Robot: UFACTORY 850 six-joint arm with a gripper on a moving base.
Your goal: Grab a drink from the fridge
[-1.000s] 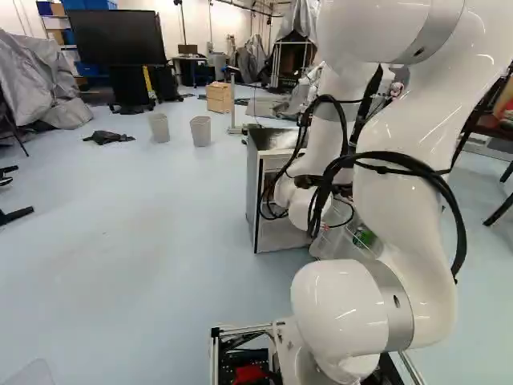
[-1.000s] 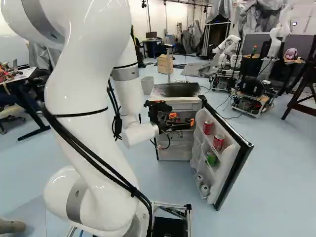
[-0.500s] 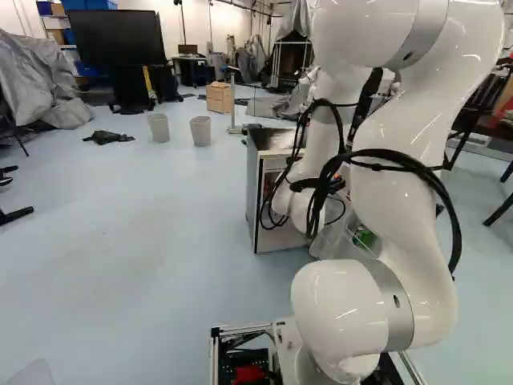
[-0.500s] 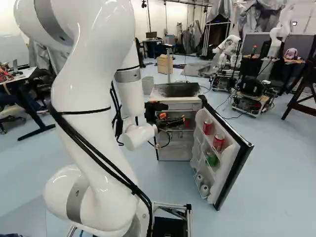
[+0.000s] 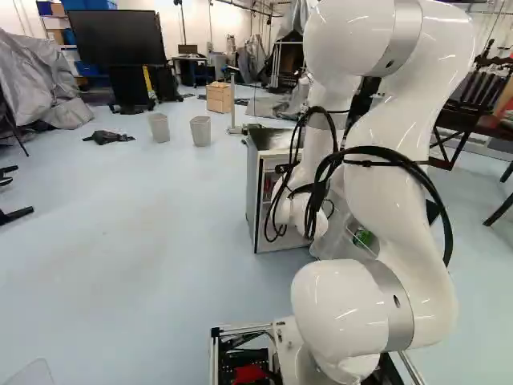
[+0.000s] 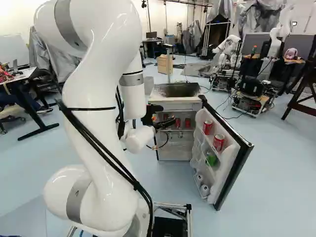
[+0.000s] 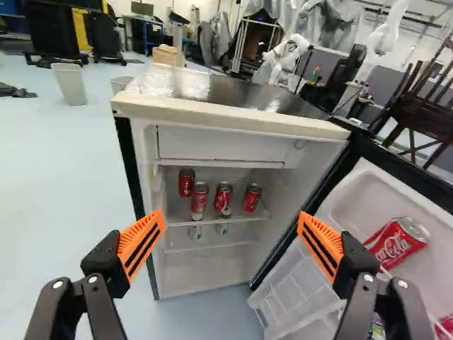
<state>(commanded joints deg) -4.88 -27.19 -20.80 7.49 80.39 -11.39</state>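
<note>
Four red cans (image 7: pixel 199 200) stand upright at twelve o'clock from our tool (image 6: pixel 167 122), on a shelf (image 7: pixel 242 215) inside the fridge (image 7: pixel 233 117); the one nearest eleven o'clock sits farthest back. In our wrist view, the cans show between the orange pads (image 7: pixel 141 244), which stand wide apart: our tool is open. The fridge door (image 6: pixel 233 165) is swung open at two o'clock from us, carrying more red cans (image 6: pixel 218 142) and a green can (image 6: pixel 212 159). Beyond the fridge, we see two bins (image 5: pixel 199 131) at eleven o'clock and another robot (image 6: pixel 254 102) at one o'clock.
</note>
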